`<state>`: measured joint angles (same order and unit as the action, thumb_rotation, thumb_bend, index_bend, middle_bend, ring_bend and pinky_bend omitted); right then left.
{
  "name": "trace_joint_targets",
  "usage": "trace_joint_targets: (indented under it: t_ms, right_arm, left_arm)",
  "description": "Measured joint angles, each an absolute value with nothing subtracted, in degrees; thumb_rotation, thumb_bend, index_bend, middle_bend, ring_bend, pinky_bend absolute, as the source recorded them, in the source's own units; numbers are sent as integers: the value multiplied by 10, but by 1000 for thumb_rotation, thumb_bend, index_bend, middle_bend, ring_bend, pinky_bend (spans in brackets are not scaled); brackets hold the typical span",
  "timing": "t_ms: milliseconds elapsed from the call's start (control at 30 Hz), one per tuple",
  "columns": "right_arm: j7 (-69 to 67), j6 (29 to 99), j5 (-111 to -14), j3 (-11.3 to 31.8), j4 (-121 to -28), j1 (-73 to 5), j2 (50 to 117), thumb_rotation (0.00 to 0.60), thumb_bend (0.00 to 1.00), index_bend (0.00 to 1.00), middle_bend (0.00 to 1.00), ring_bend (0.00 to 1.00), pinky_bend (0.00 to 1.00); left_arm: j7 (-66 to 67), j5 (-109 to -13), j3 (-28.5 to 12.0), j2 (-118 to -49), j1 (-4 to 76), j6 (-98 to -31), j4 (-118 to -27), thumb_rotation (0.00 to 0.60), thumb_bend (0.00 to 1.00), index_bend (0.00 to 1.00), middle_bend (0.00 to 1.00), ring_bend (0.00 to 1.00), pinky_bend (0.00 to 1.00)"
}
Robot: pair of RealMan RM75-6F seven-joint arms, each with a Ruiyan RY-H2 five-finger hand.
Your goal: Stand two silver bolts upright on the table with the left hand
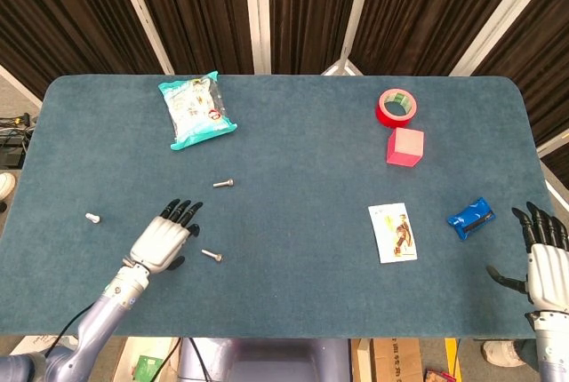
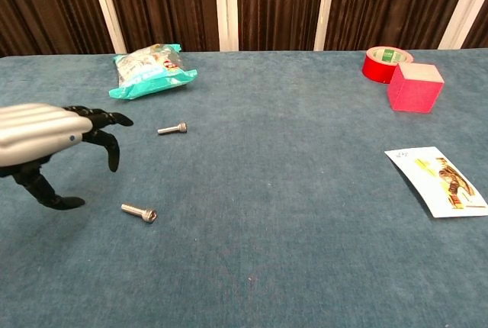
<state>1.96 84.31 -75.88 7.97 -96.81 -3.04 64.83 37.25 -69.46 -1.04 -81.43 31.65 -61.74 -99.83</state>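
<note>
Two silver bolts lie flat on the blue table. The far bolt [image 1: 223, 184] [image 2: 172, 128] lies below the snack bag. Closer to me lies the near bolt [image 1: 212, 256] [image 2: 139, 211]. My left hand [image 1: 164, 240] [image 2: 46, 142] hovers open just left of the near bolt, fingers spread, holding nothing. A third small silver bolt [image 1: 92, 218] rests at the far left of the table. My right hand [image 1: 540, 262] stays open at the table's right front edge, away from the bolts.
A teal snack bag [image 1: 196, 108] [image 2: 150, 69] lies at the back left. A red tape roll [image 1: 397, 107] [image 2: 384, 62], a pink cube [image 1: 404, 147] [image 2: 414, 86], a playing card [image 1: 393, 232] [image 2: 438, 180] and a blue object [image 1: 469, 217] occupy the right side.
</note>
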Motion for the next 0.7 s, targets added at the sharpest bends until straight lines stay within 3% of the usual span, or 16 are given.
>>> trace_joint_targets:
  t_ms: [267, 700]
  right_arm:
    - [19, 842, -753, 83, -969, -30, 649, 600, 6, 134, 35, 15, 0]
    - [22, 841, -740, 87, -975, -29, 649, 600, 5, 134, 36, 15, 0]
  left_arm:
    - [337, -716, -9, -871, 317, -617, -935, 600, 403, 435, 0, 0, 0]
    - [329, -726, -10, -900, 318, -621, -897, 600, 439, 464, 0, 0, 0]
